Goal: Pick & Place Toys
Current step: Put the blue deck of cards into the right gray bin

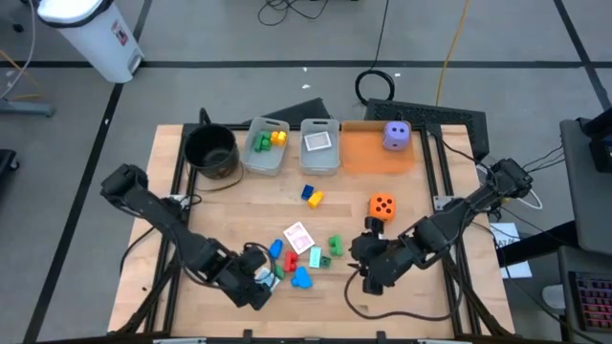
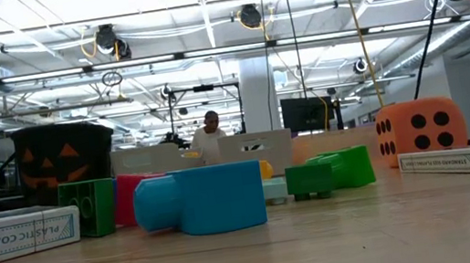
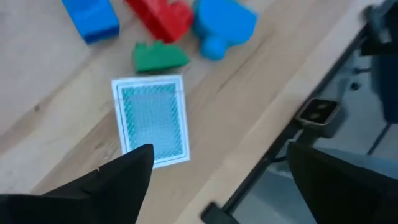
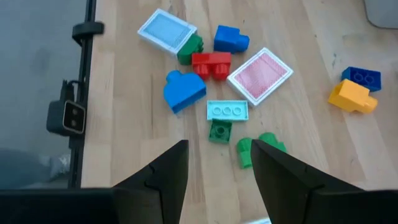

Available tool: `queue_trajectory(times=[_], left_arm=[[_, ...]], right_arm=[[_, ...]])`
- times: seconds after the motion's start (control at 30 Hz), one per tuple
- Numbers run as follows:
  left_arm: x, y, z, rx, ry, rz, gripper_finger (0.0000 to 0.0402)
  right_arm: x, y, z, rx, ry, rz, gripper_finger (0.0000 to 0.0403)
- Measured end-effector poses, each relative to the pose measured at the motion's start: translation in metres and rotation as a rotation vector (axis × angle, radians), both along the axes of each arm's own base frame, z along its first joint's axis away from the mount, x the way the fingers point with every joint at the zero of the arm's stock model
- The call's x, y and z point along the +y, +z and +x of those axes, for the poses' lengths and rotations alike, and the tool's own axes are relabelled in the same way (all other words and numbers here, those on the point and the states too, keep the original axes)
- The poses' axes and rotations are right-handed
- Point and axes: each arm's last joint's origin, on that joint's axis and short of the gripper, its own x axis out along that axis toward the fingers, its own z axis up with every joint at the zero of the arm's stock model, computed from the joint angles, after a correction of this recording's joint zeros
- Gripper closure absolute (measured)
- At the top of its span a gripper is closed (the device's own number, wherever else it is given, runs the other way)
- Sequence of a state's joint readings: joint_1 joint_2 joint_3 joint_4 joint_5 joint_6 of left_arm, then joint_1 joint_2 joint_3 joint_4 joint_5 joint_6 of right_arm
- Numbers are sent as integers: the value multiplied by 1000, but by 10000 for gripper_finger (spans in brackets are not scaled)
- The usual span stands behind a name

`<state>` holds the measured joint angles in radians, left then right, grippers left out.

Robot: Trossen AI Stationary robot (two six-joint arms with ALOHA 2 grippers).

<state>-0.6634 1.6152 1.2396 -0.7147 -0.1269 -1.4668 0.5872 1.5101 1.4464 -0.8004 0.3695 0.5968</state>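
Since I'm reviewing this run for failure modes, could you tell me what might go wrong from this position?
1. The teal-backed card lies flat near the table edge; the open left gripper may slide it off instead of lifting it.
2. The green block touches that card, so a grab could drag it along.
3. The right gripper may nudge nearby green pieces.

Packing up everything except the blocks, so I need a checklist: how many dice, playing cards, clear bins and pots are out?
Dice: 2 (orange die, purple die)
Playing cards: 4 (red-backed card, blue-backed card, card in a bin, card under the right gripper)
Clear plastic bins: 2 ()
Round black pot: 1
Total: 9
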Motion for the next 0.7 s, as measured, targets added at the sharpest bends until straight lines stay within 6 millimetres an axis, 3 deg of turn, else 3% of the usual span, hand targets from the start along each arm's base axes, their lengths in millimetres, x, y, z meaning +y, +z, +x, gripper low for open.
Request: queue_trajectory(times=[0.27, 0.7], left_arm=[[-1, -31, 15, 140, -19, -17, 5], [9, -64, 30, 277, -45, 12, 9]], right_arm=[[2, -1, -4, 19, 18, -19, 236], [-1, -1, -2, 20, 8, -19, 236]])
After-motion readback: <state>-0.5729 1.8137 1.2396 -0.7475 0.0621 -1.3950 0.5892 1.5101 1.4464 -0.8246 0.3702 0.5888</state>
